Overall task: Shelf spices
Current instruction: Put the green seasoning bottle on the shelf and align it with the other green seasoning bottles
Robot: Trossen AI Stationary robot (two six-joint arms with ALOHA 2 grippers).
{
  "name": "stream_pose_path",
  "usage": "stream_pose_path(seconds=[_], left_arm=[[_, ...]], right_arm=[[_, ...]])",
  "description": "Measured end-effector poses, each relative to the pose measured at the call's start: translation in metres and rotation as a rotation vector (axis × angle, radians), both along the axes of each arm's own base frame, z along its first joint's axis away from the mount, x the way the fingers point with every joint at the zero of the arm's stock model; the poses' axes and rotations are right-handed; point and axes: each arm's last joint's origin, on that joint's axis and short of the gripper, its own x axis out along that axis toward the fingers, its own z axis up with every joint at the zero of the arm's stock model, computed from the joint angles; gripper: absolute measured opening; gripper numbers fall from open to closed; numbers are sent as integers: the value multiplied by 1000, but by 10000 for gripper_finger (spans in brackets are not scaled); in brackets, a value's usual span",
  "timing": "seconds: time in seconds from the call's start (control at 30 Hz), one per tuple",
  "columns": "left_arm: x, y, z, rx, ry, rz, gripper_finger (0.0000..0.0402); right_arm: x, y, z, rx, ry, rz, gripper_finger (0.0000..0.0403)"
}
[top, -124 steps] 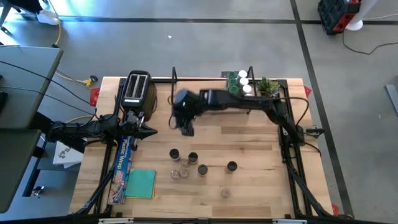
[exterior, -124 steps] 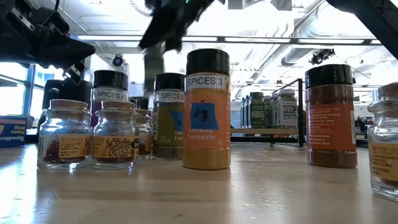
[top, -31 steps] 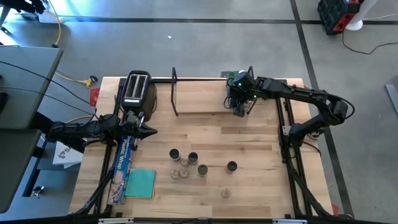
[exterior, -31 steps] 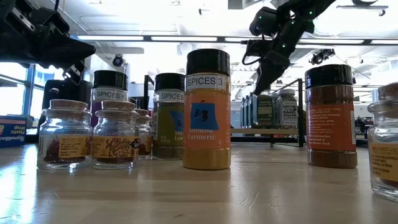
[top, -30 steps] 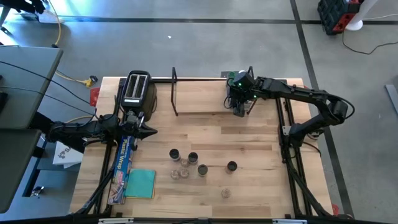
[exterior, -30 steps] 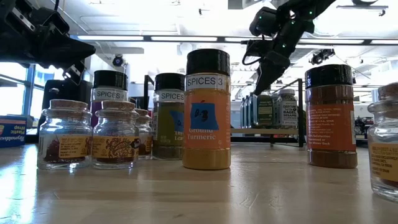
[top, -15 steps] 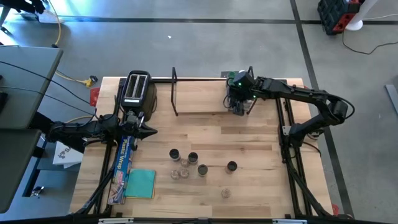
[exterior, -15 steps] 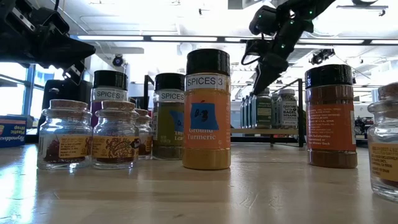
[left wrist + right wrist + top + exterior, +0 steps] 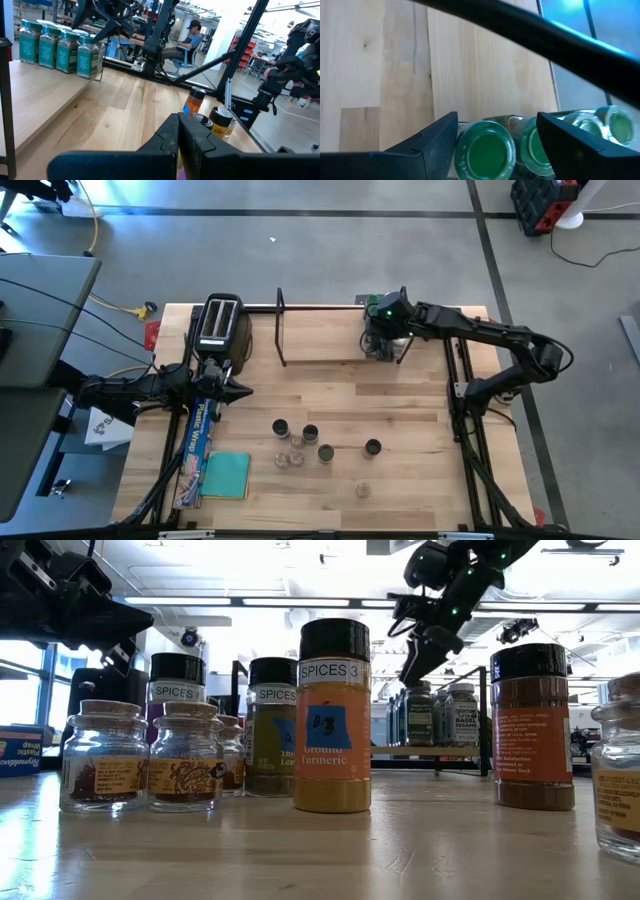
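Note:
The shelf (image 9: 320, 345) stands at the table's far side. A row of green-lidded spices (image 9: 57, 47) stands on the right end of its board. My right gripper (image 9: 495, 137) hovers open just over them, slanting down. Its fingers stand on either side of one green lid (image 9: 486, 150), apart from it; in the low view the fingertips (image 9: 410, 672) are just above the lids. Several more spices (image 9: 310, 442) stand on the table's near middle, among them a turmeric jar (image 9: 333, 720). My left gripper (image 9: 243, 390) waits shut at the table's left, pointing level.
A black-and-silver toaster (image 9: 220, 323) stands at the far left. A plastic-wrap box (image 9: 195, 442) and a teal cloth (image 9: 228, 475) lie at the near left. The shelf's left part and the wood between shelf and jars (image 9: 340, 395) are bare. People sit in the room beyond (image 9: 192, 35).
My right gripper has moved across to the jars on the shelf and a little down and has turned slightly at the wrist. The jars stay in their row.

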Motion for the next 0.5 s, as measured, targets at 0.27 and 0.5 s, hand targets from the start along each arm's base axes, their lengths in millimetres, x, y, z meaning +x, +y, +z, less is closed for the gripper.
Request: stream_pose_path(seconds=[0.27,0.5], left_arm=[[0,0,0,0,0,0,0],[0,0,0,0,0,0,0]], right_arm=[[-10,8,17,-41,-37,29,265],[-14,39,28,28,-61,116,262]])
